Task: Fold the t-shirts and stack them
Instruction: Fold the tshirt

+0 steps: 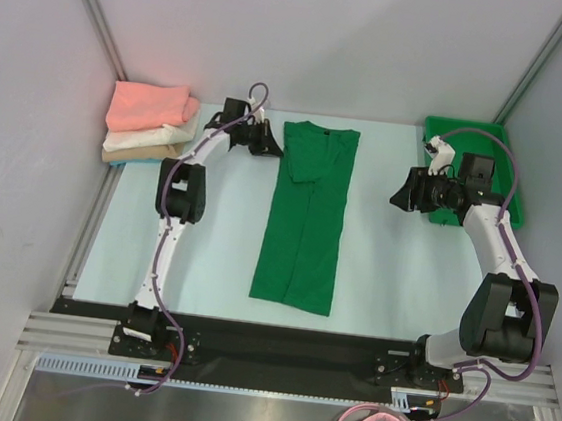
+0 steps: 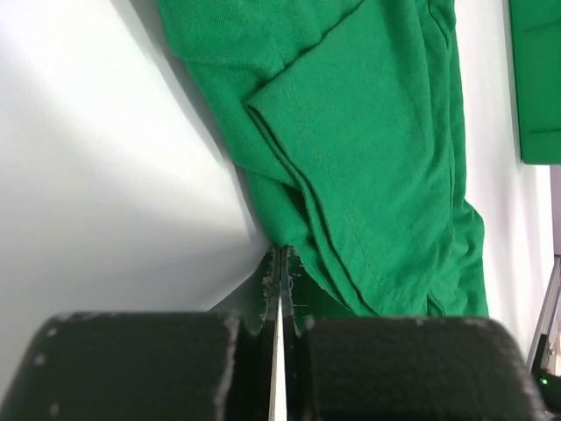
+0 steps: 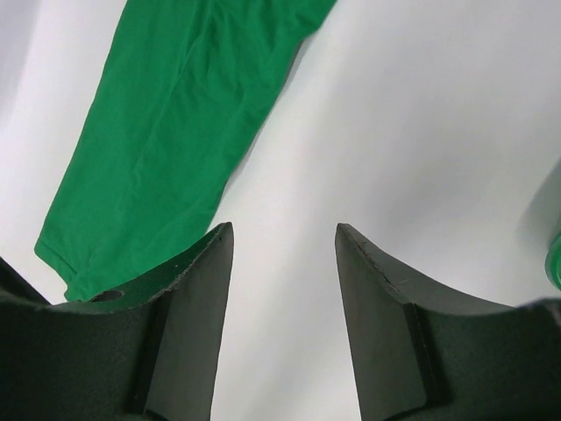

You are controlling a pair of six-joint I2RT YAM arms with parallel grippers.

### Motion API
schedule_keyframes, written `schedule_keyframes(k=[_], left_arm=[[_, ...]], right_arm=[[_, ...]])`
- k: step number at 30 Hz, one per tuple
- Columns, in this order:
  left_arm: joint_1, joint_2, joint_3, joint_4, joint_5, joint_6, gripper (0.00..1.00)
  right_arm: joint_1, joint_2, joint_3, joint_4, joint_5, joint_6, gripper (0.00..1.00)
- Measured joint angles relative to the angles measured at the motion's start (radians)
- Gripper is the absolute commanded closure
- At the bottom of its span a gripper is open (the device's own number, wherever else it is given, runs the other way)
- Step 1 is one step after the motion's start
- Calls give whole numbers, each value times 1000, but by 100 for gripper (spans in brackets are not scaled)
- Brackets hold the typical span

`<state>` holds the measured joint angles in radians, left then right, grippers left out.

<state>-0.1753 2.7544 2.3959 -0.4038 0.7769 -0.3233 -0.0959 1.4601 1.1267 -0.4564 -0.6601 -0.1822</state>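
Black-fingered and pressed tight together, the left tool has its tips touching the folded side edge of the dark green t-shirt. Whether any cloth is pinched between them cannot be told. From above, this tool sits low, close to the far edge of the table, pointing right at the shirt's sleeve end. The left arm runs from its base at the near edge up the table's left side, bends at the elbow about halfway, then turns its wrist inward toward the shirt.

The right tool is spread wide with nothing between its fingers, held over bare table. Seen from above, it points left toward the shirt but stays well apart from it. The right arm rises from its base at the near right corner, folds at a high elbow, and stretches along the right edge.

The green t-shirt lies in the middle of the table as a long narrow strip, collar toward the far edge, one sleeve folded in.

In the far left corner, a salmon pink t-shirt lies folded on a white t-shirt, which lies on a tan t-shirt. A green plastic bin stands in the far right corner, just behind the right wrist.
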Motion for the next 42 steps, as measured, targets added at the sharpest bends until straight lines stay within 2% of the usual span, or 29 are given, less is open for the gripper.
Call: schedule_keyframes(k=[4,5,8,9,11,12,13,14,15,16,19,22,25,28,32,36,37,42], left_arm=[[8,-8,-9,0,-7,0,100],[8,-10,-11,0,-7,1,88],[8,-16,-14,-10,-3,16,75],[8,-29,-27,-13,-3,21,65],[8,-72,-81,-27,3,35,58],[8,-122,-148,-29,4,38,53],[8,-182,-232,-32,5,42,50],[8,-252,-326,-23,5,46,43],[8,-340,-435,-6,1,55,42],[8,-410,-519,-5,0,59,41],[9,-663,-741,-14,-1,98,38],[11,-866,-853,-41,31,134,35],[14,-995,-977,-68,69,170,39],[17,-1070,-1184,-85,66,201,42],[18,-1081,-1411,-152,16,230,43],[18,-1101,-1502,-190,3,258,42],[18,-1116,-1519,-190,1,264,41],[6,-1145,-1538,-180,0,271,45]], right_arm=[[-1,0,0,3,0,-4,44],[-2,0,-1,3,0,-6,44],[-4,0,-1,5,2,-7,44],[-4,0,-1,6,8,-6,46],[-6,-5,-5,12,34,-2,49],[-10,-14,-13,22,48,10,46],[-18,-29,-31,41,55,31,30],[-31,-55,-58,60,60,54,20],[-51,-84,-89,81,61,87,12],[-74,-106,-115,99,55,117,11],[-181,-162,-211,213,-29,249,27],[-259,-149,-301,329,-125,432,32],[-244,-48,-328,353,-296,548,37],[-173,41,-335,325,-406,575,40],[-79,33,-414,252,-443,556,41],[-14,-114,-553,172,-336,555,40],[16,-157,-562,129,-286,558,43],[114,-168,-591,134,-166,630,46]])
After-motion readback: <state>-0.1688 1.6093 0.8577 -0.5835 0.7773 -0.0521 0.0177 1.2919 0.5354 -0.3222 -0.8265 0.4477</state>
